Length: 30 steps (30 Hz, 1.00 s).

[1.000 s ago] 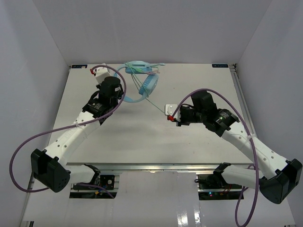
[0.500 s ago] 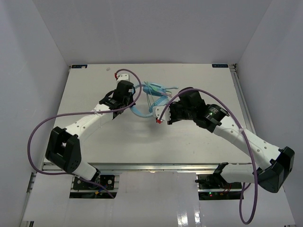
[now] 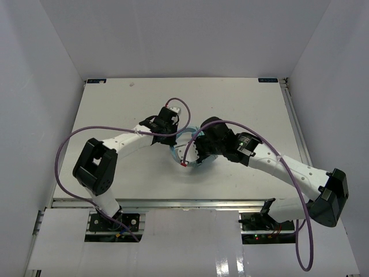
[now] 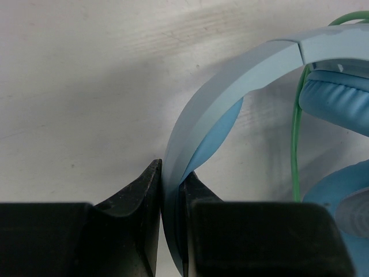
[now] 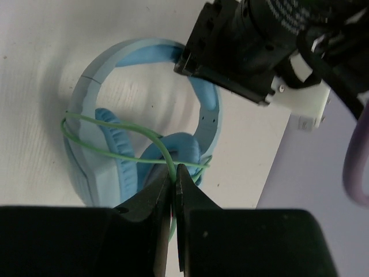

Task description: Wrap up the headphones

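The light blue headphones lie near the table's middle and are mostly hidden under both wrists in the top view. My left gripper is shut on the padded headband; it also shows in the right wrist view gripping the band's top. My right gripper is shut on the thin green cable, which loops across the earcups. In the left wrist view the cable runs down beside an earcup pad. In the top view the right gripper sits just near-right of the left gripper.
Thick purple robot cables arch over both arms. The white table is walled in white on three sides, with a metal rail along its near edge. The arms meet closely at the table's middle.
The left gripper has carried the headphones from the far back of the table to the middle, nearer the bases. The left gripper has closed in beside the right.
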Motion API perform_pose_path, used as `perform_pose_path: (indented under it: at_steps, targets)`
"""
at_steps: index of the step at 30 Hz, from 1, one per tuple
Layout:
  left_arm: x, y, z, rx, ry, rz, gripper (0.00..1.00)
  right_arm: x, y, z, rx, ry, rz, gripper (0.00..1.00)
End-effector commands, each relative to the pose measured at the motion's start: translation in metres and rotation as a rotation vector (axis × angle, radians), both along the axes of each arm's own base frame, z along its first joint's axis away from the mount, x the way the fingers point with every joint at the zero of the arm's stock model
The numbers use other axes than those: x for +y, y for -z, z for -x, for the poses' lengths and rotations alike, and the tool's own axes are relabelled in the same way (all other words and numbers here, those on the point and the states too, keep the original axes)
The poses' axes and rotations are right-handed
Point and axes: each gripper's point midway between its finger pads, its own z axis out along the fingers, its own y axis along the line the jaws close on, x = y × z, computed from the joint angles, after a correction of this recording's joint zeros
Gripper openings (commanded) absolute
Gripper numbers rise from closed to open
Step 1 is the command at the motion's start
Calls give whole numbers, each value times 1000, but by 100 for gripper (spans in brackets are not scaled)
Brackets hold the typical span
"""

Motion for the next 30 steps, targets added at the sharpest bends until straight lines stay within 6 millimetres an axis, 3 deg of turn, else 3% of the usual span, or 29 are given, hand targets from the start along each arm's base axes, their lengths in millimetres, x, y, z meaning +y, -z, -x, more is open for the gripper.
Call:
perform_pose_path:
  at_steps: [1,8,20,30]
  targets:
    - [-43,-25,5,6,147,125,0,20,-4,7,-8,-75,-25,8]
    - [-57,-25,16,26,210,145,0,33,-1,16,55,-100,-68,8]
    - [-55,-26,32,50,232,185,0,18,-10,-3,286,-12,-297,8]
    - [-58,-33,32,42,228,213,0,21,-11,5,445,-40,-401,8]
